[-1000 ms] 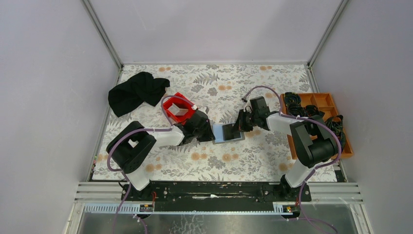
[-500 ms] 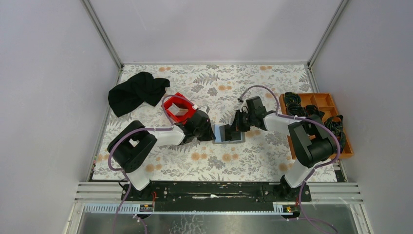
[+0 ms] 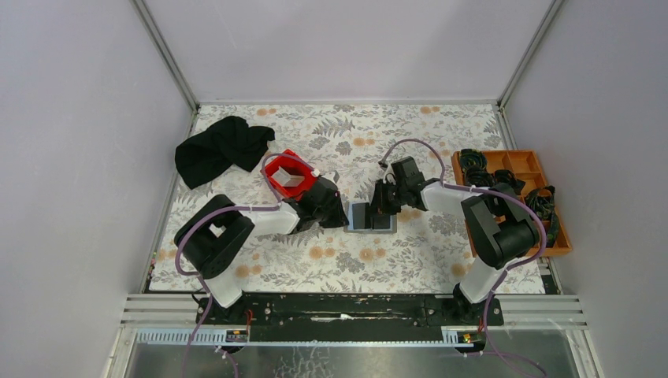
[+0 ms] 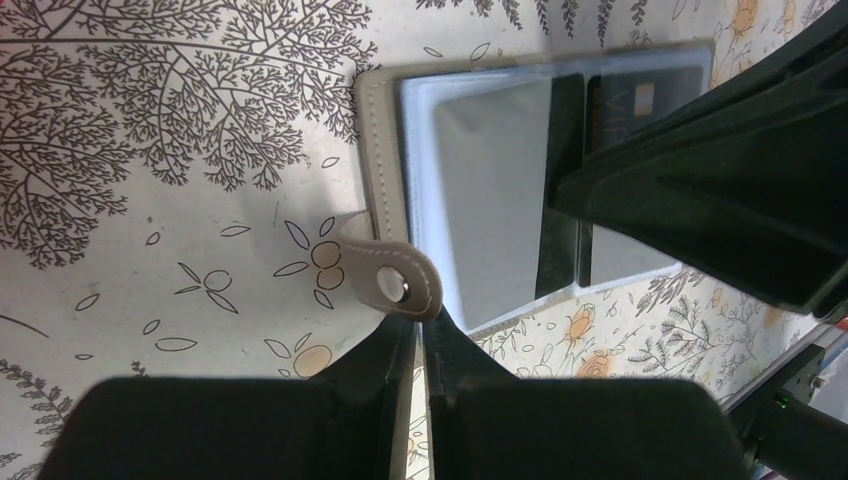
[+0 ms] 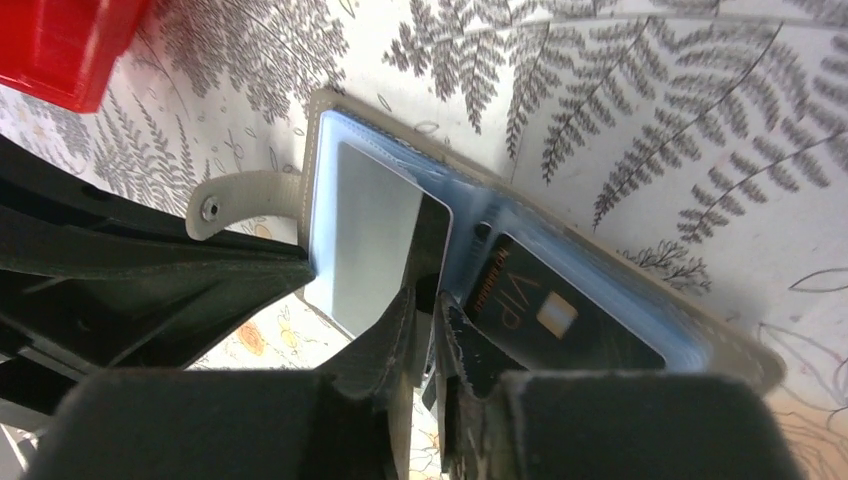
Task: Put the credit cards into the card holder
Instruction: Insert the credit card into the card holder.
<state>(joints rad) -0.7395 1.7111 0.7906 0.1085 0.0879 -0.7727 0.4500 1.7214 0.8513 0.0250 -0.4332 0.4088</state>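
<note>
The grey card holder (image 3: 370, 217) lies open on the floral table between both arms, its light-blue sleeves up. My left gripper (image 4: 420, 325) is shut on the holder's left edge, beside its snap strap (image 4: 395, 280). My right gripper (image 5: 432, 300) is starting to open on a whitish-grey card (image 5: 370, 235) with a dark stripe, over the left sleeve. A dark card marked VIP (image 5: 560, 310) sits in the right sleeve. In the left wrist view the grey card (image 4: 490, 180) covers the left sleeve, and the right gripper (image 4: 720, 170) crosses it. No light-blue card shows.
A red bin (image 3: 287, 175) stands just behind my left gripper and shows in the right wrist view (image 5: 60, 45). A black cloth (image 3: 223, 148) lies at the back left. An orange compartment tray (image 3: 516, 169) with black items sits at the right edge.
My right gripper has moved left over the holder with the card, so the light-blue sleeve is now mostly covered. The left arm has stayed put.
</note>
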